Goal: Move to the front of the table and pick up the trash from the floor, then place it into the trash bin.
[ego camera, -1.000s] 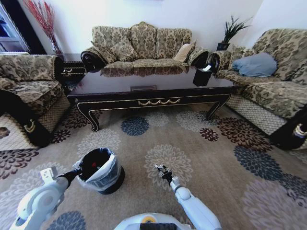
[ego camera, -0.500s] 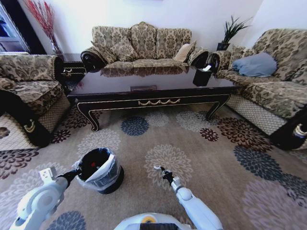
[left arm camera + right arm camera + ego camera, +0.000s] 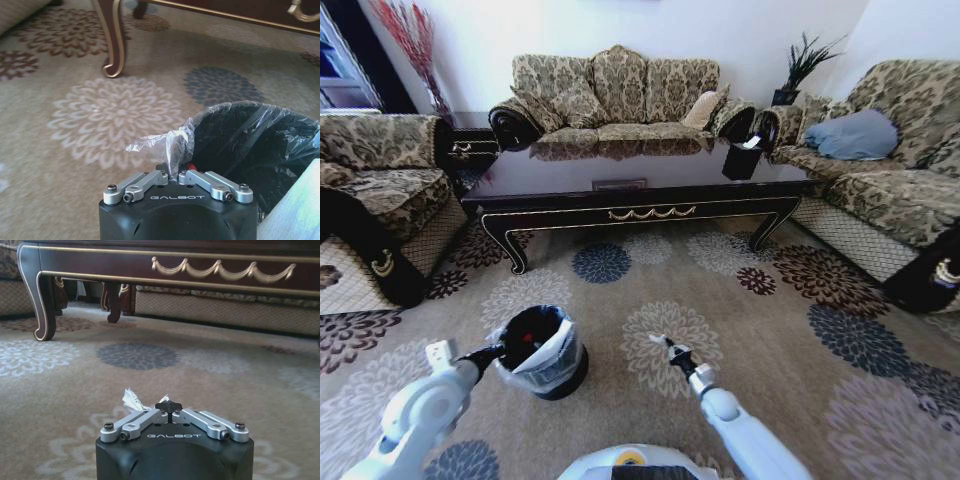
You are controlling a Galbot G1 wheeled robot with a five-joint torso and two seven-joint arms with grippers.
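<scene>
The trash bin (image 3: 542, 352), black with a grey bag liner, stands on the carpet at the lower left. My left gripper (image 3: 492, 352) is at the bin's near rim and is shut on the clear plastic bag liner; a red item lies inside the bin (image 3: 250, 145). My right gripper (image 3: 660, 343) hovers low over the carpet to the right of the bin. It (image 3: 169, 410) is shut, with a small white paper scrap (image 3: 131, 400) sticking out beside its fingertips. The long dark table (image 3: 620, 170) stands ahead.
Patterned sofas (image 3: 620, 90) ring the table on the left, back and right. A black box (image 3: 742, 160) sits on the tabletop's right end. Open flowered carpet (image 3: 760, 330) lies between me and the table. The table's curved leg (image 3: 112, 40) is beyond the bin.
My left arm has moved to the right, still holding the bin's rim, and the bin has shifted slightly to the right with it. My right gripper has edged a little to the right.
</scene>
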